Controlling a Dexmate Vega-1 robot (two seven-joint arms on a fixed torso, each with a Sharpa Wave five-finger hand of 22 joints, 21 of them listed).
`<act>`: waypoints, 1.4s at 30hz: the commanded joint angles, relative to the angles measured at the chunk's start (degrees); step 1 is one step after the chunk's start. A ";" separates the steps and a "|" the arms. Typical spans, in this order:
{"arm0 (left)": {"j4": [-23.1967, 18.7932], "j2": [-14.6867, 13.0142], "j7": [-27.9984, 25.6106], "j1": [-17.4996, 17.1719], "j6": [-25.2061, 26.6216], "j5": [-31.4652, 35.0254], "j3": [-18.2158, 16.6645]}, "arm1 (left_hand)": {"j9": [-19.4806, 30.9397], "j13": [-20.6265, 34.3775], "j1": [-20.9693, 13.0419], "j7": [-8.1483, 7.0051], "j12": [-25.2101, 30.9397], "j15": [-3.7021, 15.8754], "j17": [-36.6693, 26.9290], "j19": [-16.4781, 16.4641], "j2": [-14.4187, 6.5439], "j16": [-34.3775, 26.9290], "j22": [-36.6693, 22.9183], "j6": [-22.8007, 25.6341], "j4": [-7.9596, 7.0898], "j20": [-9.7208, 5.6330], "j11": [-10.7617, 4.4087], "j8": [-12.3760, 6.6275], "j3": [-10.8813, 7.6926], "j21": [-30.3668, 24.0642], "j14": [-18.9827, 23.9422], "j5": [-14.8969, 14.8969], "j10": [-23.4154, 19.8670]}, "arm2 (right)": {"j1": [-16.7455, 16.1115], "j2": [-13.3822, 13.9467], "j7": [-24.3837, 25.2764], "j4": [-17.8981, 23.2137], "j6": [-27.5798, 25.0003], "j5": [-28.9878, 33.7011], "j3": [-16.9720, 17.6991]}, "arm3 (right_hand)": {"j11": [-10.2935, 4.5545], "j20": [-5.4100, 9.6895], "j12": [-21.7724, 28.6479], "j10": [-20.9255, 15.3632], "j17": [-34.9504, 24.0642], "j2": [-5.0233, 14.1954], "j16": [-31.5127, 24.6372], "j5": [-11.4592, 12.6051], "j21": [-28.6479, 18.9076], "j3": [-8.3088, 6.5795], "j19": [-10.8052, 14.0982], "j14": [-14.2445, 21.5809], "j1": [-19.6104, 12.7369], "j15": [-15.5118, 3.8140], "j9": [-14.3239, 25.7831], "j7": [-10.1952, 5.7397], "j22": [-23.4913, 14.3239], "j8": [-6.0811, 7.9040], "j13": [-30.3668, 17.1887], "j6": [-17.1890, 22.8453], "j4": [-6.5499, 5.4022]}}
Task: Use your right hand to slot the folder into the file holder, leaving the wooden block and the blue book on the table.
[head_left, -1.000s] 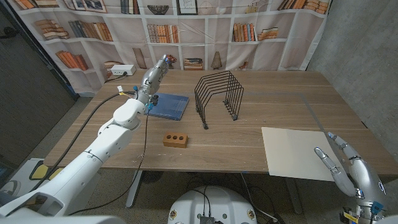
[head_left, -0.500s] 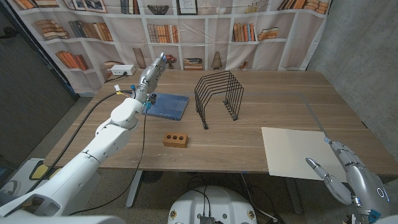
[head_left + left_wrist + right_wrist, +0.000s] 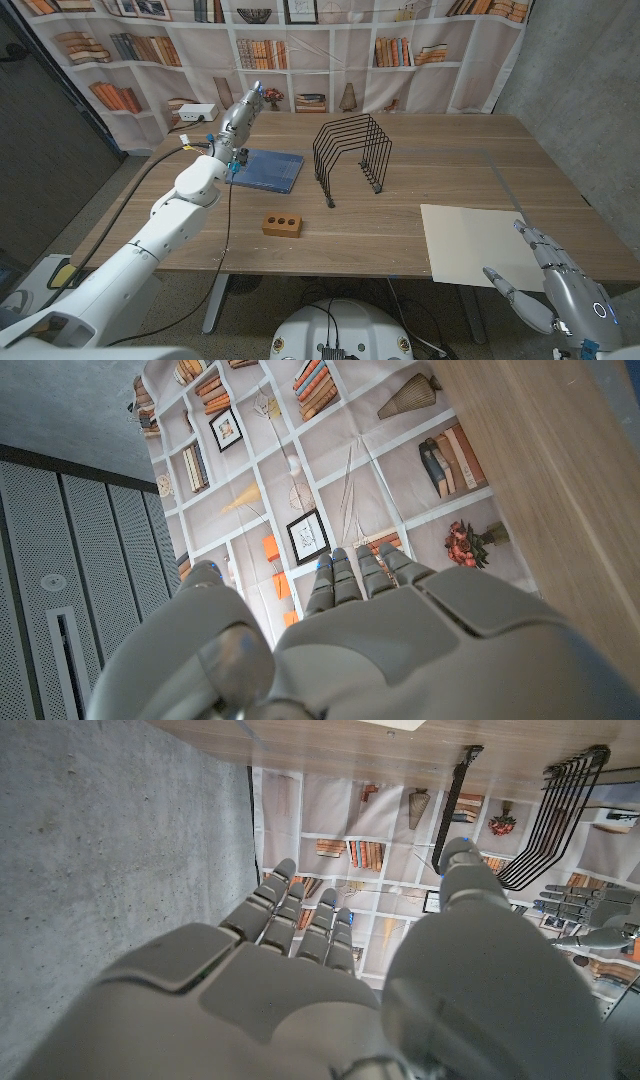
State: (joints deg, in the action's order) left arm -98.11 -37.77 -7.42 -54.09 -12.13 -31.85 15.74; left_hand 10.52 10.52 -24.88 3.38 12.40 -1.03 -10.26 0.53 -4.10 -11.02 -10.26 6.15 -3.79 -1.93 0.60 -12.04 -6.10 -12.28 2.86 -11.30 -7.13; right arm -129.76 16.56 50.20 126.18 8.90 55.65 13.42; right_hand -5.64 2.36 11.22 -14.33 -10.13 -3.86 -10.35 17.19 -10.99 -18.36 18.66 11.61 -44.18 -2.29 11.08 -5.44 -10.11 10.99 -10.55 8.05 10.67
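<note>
folder (image 3: 476, 245) flat on table, untouched | right hand (image 3: 553, 290) beside it, fingers apart, holding nothing

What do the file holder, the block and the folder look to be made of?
File holder: looks like thin black metal wire, since you can see the table through its arched dividers. Block: brown wood with a matte face and a row of round holes. Folder: flat cream sheet, probably paper or card; plastic can't be ruled out.
</note>
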 commanded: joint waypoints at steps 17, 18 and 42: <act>-0.93 -0.21 -1.27 -0.92 0.65 0.38 -0.64 | 0.19 0.24 0.00 -0.03 -0.38 0.18 -0.17 -0.86 -0.44 0.05 -0.13 0.49 0.20 0.10 0.10 0.41 -0.08 0.01 0.68 -0.05 -0.37 | -1.50 10.99 -1.75 -2.08 -15.10 0.97 -5.70 | -0.60 8.07 0.66 -1.08 -0.21 0.95 -0.27 0.06 -0.09 -0.76 -0.47 0.04 -3.15 -5.78 0.10 0.09 -0.25 0.89 -0.25 1.36 -1.07; -1.08 -0.15 -1.46 -0.98 0.88 0.28 -0.64 | 0.19 0.24 -0.02 0.05 -0.37 0.17 -0.17 -0.90 -0.47 0.05 -0.13 0.51 0.21 0.12 0.13 0.41 -0.08 0.00 0.70 -0.05 -0.41 | -1.54 11.31 -1.80 -2.24 -15.40 0.63 -5.78 | -0.61 8.06 0.65 -1.07 -0.21 1.01 -0.23 0.05 -0.08 -0.79 -0.52 -0.04 -3.28 -5.78 0.10 0.03 -0.25 0.89 -0.25 1.34 -1.07; 0.64 1.63 -0.34 -0.74 -1.97 -0.60 -0.50 | 0.22 0.26 -0.68 -0.05 -0.38 -0.14 -0.17 -2.33 -1.36 -0.29 -0.12 1.13 0.36 0.85 0.22 0.35 -0.44 -0.26 2.35 0.01 -1.09 | 2.92 18.71 0.15 -9.06 -30.18 -0.48 -12.51 | -0.62 7.78 0.93 -1.75 -0.47 1.30 -0.33 -0.85 -0.12 0.00 -1.83 -0.40 -3.66 -5.46 0.10 -1.05 -0.48 1.70 -0.25 3.47 -2.31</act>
State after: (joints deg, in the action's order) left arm -98.98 -36.98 -8.82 -55.25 -12.54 -31.77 15.02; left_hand 10.52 10.52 -25.50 3.38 12.00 -1.02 -10.26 -1.43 -5.33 -11.02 -10.26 6.97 -3.55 -1.01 0.72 -11.60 -6.35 -12.28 4.91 -11.30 -7.85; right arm -128.98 31.32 49.15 119.82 -14.48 55.67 4.21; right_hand -6.47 2.36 11.90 -15.58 -10.47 -2.32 -10.35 16.63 -10.99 -18.34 17.24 11.37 -48.29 -2.05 11.07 -6.34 -10.28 12.11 -10.54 11.07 8.60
